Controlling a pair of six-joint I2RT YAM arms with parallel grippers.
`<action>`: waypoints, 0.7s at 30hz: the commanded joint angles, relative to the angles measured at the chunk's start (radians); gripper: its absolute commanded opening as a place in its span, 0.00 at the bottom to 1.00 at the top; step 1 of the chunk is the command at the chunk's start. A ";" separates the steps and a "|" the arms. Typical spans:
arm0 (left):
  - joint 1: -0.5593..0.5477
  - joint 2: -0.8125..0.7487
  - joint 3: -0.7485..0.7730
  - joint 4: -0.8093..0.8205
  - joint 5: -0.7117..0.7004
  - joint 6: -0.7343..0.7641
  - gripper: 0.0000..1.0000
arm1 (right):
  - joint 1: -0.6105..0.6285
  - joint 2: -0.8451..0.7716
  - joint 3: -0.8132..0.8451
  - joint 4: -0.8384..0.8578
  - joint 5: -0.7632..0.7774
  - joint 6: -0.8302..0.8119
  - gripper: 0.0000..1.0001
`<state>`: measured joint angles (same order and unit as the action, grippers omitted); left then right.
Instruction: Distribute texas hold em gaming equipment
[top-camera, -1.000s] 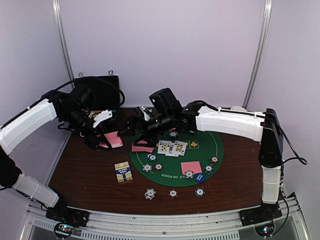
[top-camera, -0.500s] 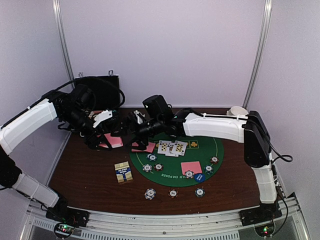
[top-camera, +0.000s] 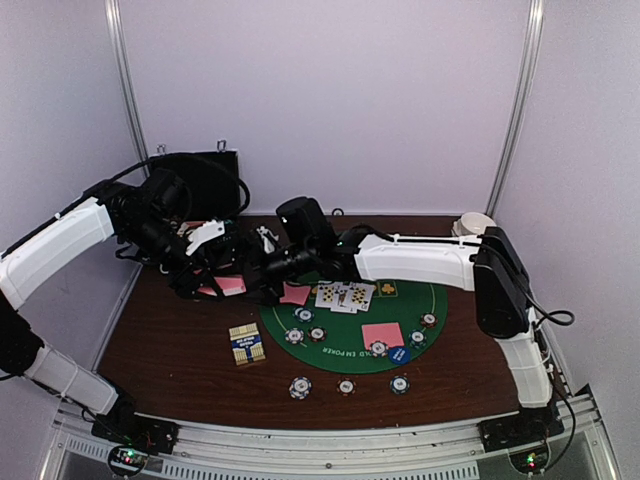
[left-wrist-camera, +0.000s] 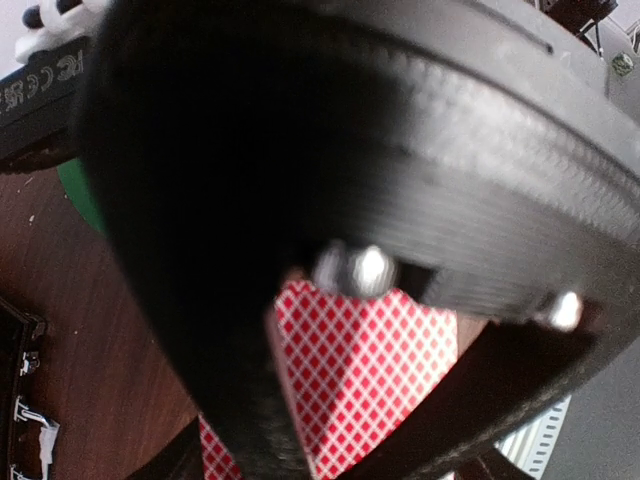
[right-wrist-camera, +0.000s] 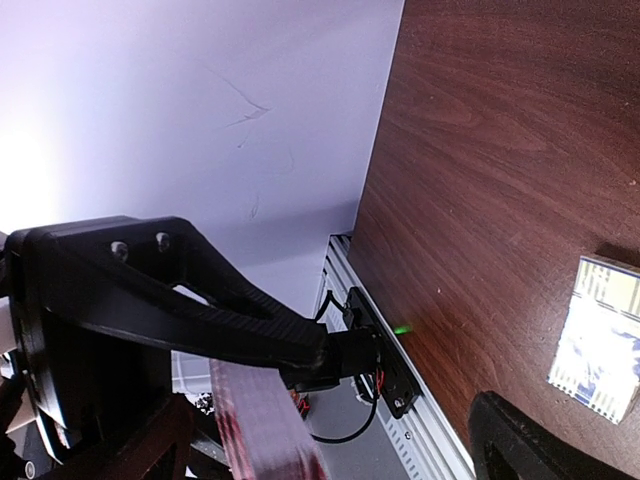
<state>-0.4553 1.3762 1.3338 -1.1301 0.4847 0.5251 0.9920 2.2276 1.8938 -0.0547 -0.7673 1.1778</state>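
My left gripper (top-camera: 205, 272) is shut on a deck of pink-backed cards (top-camera: 226, 284), held above the table's left side. In the left wrist view the checked card backs (left-wrist-camera: 372, 350) sit between its dark fingers (left-wrist-camera: 250, 420). My right gripper (top-camera: 254, 268) reaches across to the deck and is open. In the right wrist view the deck's edge (right-wrist-camera: 262, 425) lies between its spread fingers (right-wrist-camera: 525, 440). A pink card (top-camera: 293, 293) lies at the edge of the green mat (top-camera: 430, 290). Face-up cards (top-camera: 345, 295), another pink card (top-camera: 382, 334), several chips (top-camera: 300, 387) and a blue disc (top-camera: 399, 354) lie about.
A yellow card box (top-camera: 246, 345) lies front left of the mat; it also shows in the right wrist view (right-wrist-camera: 600, 350). The black case (top-camera: 200, 180) stands at the back left. A white bowl (top-camera: 476, 222) sits at the back right.
My right arm has swung left from over the pink card at the mat's edge to the deck in my left gripper. The left arm has stayed put.
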 joint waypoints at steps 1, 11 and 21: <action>0.007 -0.010 0.024 0.015 0.028 -0.005 0.00 | -0.003 0.011 0.026 -0.006 -0.024 -0.013 0.97; 0.007 -0.009 0.030 0.015 0.028 -0.005 0.00 | -0.051 -0.044 -0.042 -0.043 -0.030 -0.054 0.76; 0.007 -0.001 0.036 0.015 0.027 -0.007 0.00 | -0.062 -0.093 -0.062 -0.090 -0.043 -0.100 0.54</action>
<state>-0.4549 1.3766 1.3338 -1.1309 0.4820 0.5247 0.9413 2.1899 1.8538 -0.0902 -0.8135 1.1130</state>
